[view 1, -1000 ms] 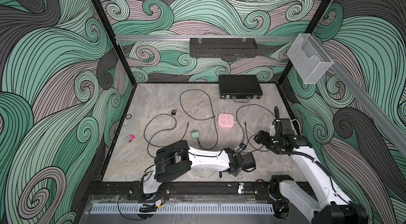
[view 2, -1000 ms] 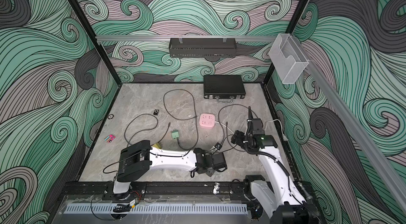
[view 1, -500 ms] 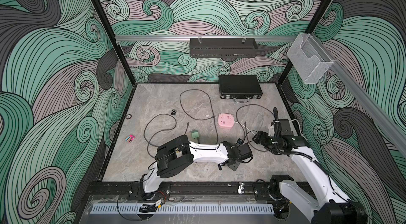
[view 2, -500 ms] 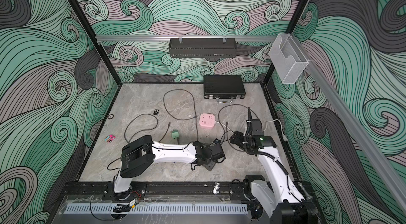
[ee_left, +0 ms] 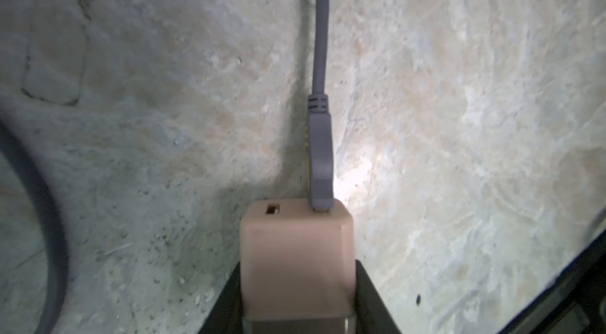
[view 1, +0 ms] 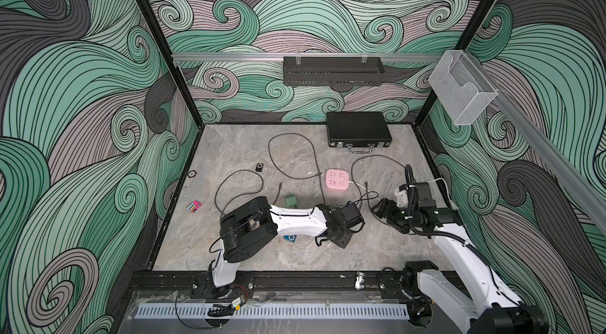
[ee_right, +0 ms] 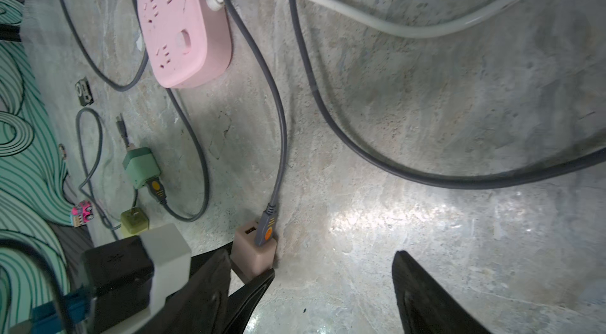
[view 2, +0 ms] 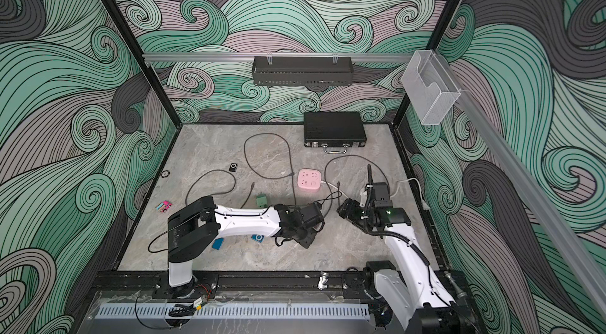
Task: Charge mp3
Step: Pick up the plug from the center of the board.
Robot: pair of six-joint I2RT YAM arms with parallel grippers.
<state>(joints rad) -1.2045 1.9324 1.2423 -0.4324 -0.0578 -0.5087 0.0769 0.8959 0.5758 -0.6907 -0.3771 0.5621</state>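
While left gripper (ee_left: 296, 283) clamps the beige USB charger (ee_right: 252, 258) and right gripper (ee_right: 331, 296) gapes empty, lift squarely, keeping the grey cable (ee_left: 319, 37) slack.

On the counter (view 1: 249, 149): one pink rounded plastic power strip (view 1: 336, 179); three small charger blocks, a beige cube (ee_right: 252, 258), a green cube (ee_right: 141, 167) and a yellow-green cube (ee_right: 134, 222); at least three grey cables (ee_right: 281, 139); one black square clip player (view 1: 259, 167) and one blue clip player (view 2: 258, 238); one pink gadget (view 1: 194, 207); one black hard case (view 1: 358, 129). On the walls: one black wire basket (view 1: 333, 70), one white wire-mesh bin (view 1: 459, 96).
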